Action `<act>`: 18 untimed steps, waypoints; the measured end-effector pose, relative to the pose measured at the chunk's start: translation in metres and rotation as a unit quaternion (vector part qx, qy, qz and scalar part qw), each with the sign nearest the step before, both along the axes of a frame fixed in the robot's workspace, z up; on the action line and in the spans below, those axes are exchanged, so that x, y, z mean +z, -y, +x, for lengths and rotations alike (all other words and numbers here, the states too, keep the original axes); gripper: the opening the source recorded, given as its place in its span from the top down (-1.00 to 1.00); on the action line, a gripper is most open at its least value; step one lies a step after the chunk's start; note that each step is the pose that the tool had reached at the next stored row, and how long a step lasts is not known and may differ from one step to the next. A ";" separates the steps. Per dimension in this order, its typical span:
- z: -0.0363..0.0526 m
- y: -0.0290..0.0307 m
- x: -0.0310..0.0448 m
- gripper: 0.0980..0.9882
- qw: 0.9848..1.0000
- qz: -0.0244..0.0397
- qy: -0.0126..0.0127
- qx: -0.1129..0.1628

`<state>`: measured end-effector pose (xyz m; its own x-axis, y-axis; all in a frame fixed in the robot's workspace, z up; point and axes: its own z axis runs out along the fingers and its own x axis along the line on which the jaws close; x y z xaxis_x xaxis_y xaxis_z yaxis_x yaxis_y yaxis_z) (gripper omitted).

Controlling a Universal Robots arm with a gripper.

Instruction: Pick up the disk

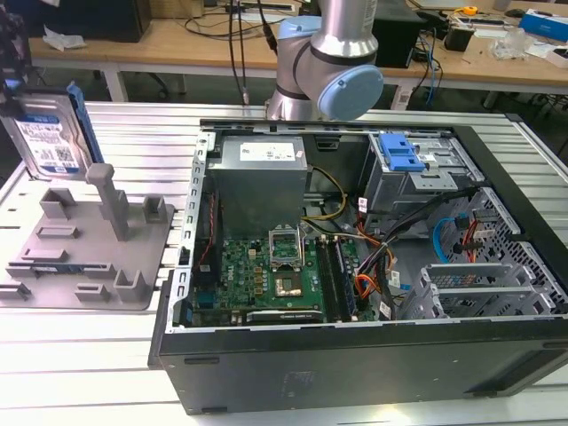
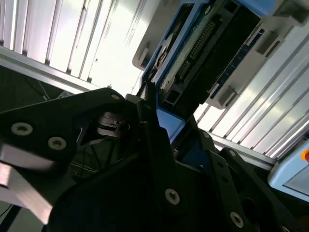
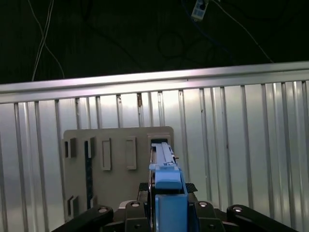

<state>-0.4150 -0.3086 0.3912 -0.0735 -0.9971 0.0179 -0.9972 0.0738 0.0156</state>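
The disk (image 1: pixel 46 135) stands on edge at the exterior view's far left, silver with a white-and-blue label and a blue rail along its side. My gripper (image 1: pixel 14 82) comes down onto its top edge and is shut on the disk. In the first wrist view the disk's blue rail (image 3: pixel 167 180) runs between my black fingers (image 3: pixel 135 209), over the grey fixture (image 3: pixel 116 145). The second wrist view shows the disk's dark underside (image 2: pixel 207 43) with blue rails, clamped in my gripper (image 2: pixel 166 121). Its lower edge sits about level with the fixture's tall post (image 1: pixel 108 191); whether they touch I cannot tell.
An open computer case (image 1: pixel 355 266) takes up the middle and right of the ribbed metal table (image 1: pixel 80 355), with a blue-tabbed drive cage (image 1: pixel 401 153) at its back. The arm's base (image 1: pixel 328 67) rises behind the case. Workbenches with cables stand beyond.
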 end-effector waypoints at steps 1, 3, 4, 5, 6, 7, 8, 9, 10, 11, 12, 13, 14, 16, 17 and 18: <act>0.0002 0.0000 0.0098 0.39 1.000 0.000 0.000 0.000; 0.0011 0.0000 0.0308 0.39 1.000 0.000 0.000 0.000; 0.0016 0.0000 0.0378 0.39 1.000 0.000 0.000 0.000; 0.0020 0.0000 0.0427 0.39 1.000 0.000 0.000 0.000; 0.0026 0.0000 0.0505 0.39 1.000 0.000 0.000 0.000; 0.0032 0.0000 0.0590 0.39 1.000 0.000 0.000 0.000; 0.0039 0.0000 0.0679 0.39 1.000 0.000 0.000 0.000; 0.0043 0.0000 0.0724 0.39 1.000 0.000 0.000 0.000; 0.0047 0.0000 0.0771 0.39 1.000 0.000 0.000 0.000; 0.0052 0.0000 0.0833 0.39 1.000 0.000 0.000 0.000; 0.0055 0.0000 0.0877 0.39 1.000 0.000 0.000 0.000; 0.0058 0.0000 0.0923 0.39 1.000 0.000 0.000 0.000; 0.0062 0.0000 0.0968 0.39 1.000 0.000 0.000 0.000; 0.0068 0.0000 0.1070 0.39 1.000 0.000 0.000 0.000; 0.0070 0.0000 0.1119 0.39 1.000 0.000 0.000 0.000; 0.0073 0.0000 0.1161 0.39 1.000 0.000 0.000 0.000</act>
<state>-0.4078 -0.3086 0.5073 -0.0735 -0.9971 0.0178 -0.9972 0.0738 0.0154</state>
